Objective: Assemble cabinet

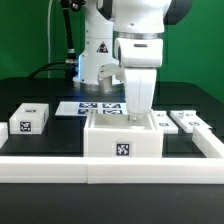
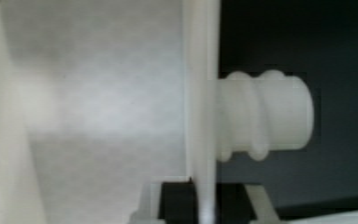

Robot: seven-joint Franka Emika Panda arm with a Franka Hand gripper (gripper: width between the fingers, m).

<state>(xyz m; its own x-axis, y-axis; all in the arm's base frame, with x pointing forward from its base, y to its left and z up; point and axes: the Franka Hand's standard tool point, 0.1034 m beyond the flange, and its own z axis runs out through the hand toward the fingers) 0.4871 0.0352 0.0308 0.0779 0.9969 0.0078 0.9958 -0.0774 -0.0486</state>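
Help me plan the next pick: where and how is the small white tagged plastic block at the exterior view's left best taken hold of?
Likely by its two opposite upright side faces, coming straight down from above. The small white tagged plastic block sits flat on the black table, box-shaped with parallel sides, apart from the large white cabinet box.

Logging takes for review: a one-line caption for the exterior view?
Claw holds a knobbed wall of the white cabinet box, loose panels alongside.
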